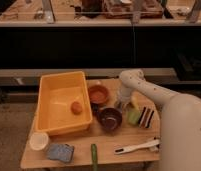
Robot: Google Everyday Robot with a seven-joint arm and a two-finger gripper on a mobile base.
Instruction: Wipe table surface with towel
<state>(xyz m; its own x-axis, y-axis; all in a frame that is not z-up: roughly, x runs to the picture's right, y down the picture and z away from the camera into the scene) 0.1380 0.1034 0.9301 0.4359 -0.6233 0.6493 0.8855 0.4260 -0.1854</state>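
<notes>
A folded blue-grey towel [60,152] lies on the wooden table [109,142] near its front left corner. My white arm reaches in from the right. My gripper [122,105] points down at the middle of the table, to the right of an orange bowl [98,93] and a dark purple bowl [109,119], far from the towel. The gripper looks empty.
A big yellow tub [61,102] with an orange fruit [76,107] fills the table's left side. A white cup [39,141] stands by the towel. A green-yellow sponge [132,116], a striped dark block [146,117], a white brush [136,147] and a green stick [94,157] lie around.
</notes>
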